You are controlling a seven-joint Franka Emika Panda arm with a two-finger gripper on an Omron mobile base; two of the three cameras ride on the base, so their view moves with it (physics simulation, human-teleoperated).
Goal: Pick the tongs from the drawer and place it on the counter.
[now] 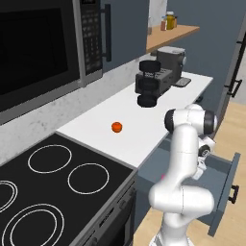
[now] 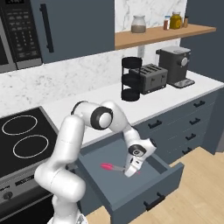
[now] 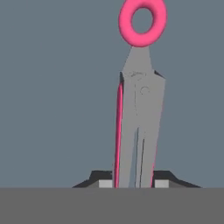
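- End effector (image 2: 129, 171) down inside open drawer (image 2: 168, 180), fingers either side of tongs (image 2: 112, 167); can't tell if clenched.
- Tongs flat on drawer floor, below the surface (image 2: 148, 105).
- Orange ball (image 1: 116, 127) on surface, behind drawer.

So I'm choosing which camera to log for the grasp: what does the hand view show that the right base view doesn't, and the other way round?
The hand view alone shows the tongs close up: grey blades, pink edges, a pink ring end, running between the fingertips. The right base view alone shows the claw reaching down into the open drawer, with the counter, toaster and stovetop. Both show the tongs on the drawer floor.
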